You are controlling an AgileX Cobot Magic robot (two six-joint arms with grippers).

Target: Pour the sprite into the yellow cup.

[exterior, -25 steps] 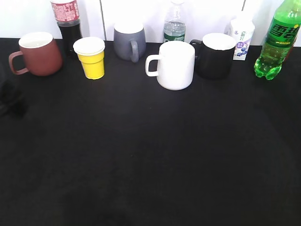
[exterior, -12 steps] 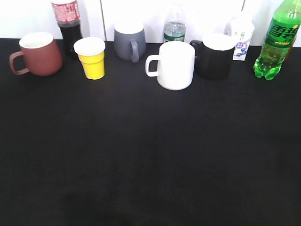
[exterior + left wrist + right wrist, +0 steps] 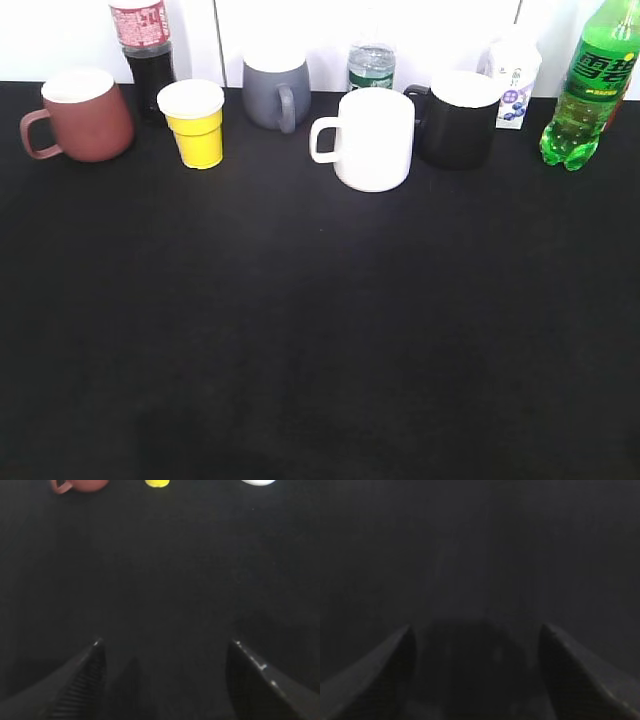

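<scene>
The sprite [image 3: 588, 88], a green bottle with a green label, stands upright at the far right of the back row; its cap is cut off by the frame. The yellow cup [image 3: 196, 124] stands upright at the back left; its base shows at the top of the left wrist view [image 3: 157, 483]. Neither gripper shows in the exterior view. My left gripper [image 3: 166, 645] is open and empty over the black table [image 3: 320, 330], far from the cup. My right gripper [image 3: 476, 629] is open and empty over bare black cloth.
The back row also holds a brown mug [image 3: 80, 115], a cola bottle [image 3: 145, 50], a grey mug [image 3: 275, 90], a clear water bottle [image 3: 371, 62], a white mug [image 3: 372, 138], a black mug [image 3: 455, 118] and a small carton [image 3: 515, 75]. A white wall stands behind.
A dark shape at the left edge one second ago, likely the left arm, has left the exterior view. The objects have not moved.
</scene>
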